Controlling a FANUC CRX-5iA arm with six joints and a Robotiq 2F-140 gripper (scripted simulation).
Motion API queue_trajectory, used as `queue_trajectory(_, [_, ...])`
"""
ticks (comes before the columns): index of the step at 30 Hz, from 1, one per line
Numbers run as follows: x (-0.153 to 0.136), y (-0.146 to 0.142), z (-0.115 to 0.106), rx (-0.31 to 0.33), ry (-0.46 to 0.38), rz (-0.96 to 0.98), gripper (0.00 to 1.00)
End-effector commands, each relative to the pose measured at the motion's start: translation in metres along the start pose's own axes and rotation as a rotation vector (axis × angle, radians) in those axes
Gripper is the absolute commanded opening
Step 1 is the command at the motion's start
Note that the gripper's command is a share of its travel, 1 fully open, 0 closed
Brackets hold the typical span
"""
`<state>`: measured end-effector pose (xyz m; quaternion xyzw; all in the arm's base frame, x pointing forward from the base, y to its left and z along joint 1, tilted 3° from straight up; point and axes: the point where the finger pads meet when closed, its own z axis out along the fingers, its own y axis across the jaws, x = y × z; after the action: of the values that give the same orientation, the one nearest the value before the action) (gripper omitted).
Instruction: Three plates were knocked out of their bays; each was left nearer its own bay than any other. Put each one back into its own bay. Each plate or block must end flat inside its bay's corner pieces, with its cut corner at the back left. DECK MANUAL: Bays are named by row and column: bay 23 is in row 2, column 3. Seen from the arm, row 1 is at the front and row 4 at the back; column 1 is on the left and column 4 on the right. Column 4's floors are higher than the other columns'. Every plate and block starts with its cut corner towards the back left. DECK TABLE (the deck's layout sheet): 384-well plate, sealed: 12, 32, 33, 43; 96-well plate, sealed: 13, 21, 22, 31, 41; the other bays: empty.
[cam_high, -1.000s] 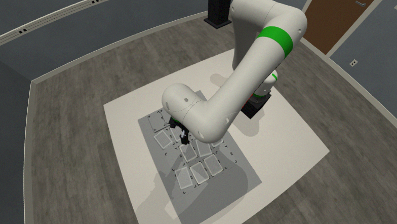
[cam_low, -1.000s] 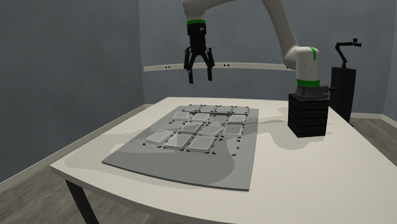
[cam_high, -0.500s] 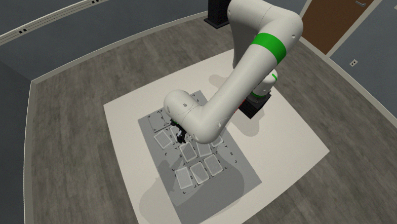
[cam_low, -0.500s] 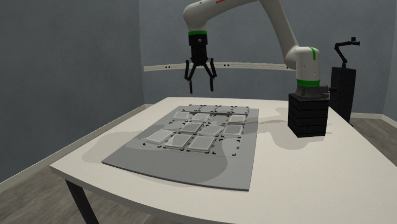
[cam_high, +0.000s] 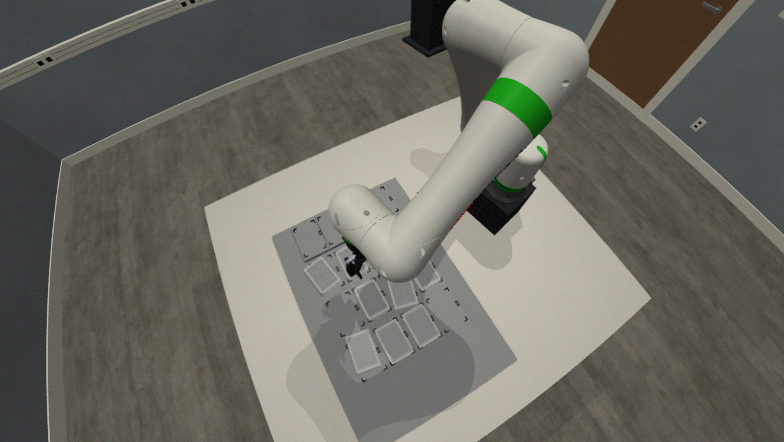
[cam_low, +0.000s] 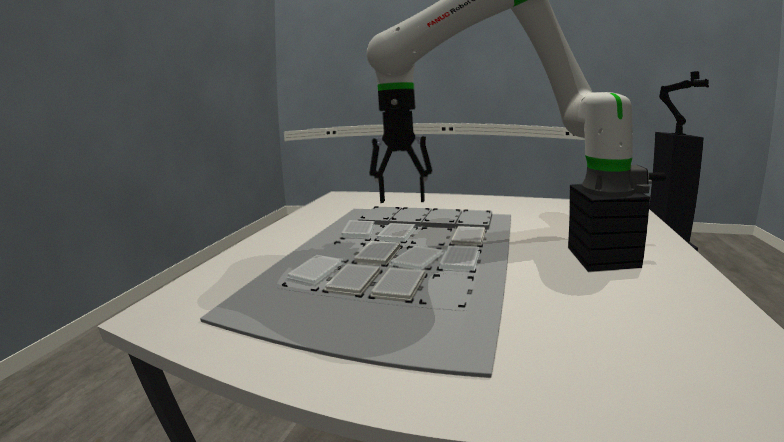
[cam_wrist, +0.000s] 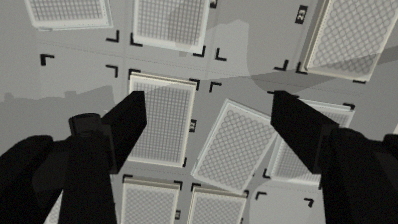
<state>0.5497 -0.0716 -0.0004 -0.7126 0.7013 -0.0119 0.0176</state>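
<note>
My gripper (cam_low: 401, 197) (cam_high: 354, 266) (cam_wrist: 208, 107) is open and empty. It hangs well above the grey deck (cam_low: 356, 329) (cam_high: 466, 351) (cam_wrist: 240, 40), pointing down. In the wrist view a sealed 96-well plate (cam_wrist: 235, 145) (cam_low: 415, 256) (cam_high: 402, 293) lies below and between the fingers, turned askew across its corner pieces. A sealed 384-well plate (cam_wrist: 167, 125) (cam_low: 377, 251) sits square in the bay to its left, under my left finger. Another plate (cam_low: 312, 269) (cam_high: 363, 351), at the deck's near left corner in the exterior view, also lies skewed. A third plate, at the far left of the plates in that view, is skewed too. The other plates lie in their rows.
The deck lies on a white table (cam_low: 603, 329). The arm's black pedestal (cam_low: 609, 230) stands beside the deck. A black stand (cam_low: 678, 175) is behind it. The raised bays (cam_low: 428, 215) along the deck's far edge hold no plates.
</note>
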Motion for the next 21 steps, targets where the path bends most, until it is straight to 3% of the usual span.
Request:
queue_trajectory(1, [0.006,0.002,0.016,0.008,0.005,0.102,0.70])
queue_trajectory(5, [0.010,0.004,0.028,0.010,0.005,0.164,0.70])
queue_trajectory(21, [0.010,0.004,0.028,0.010,0.005,0.164,0.70])
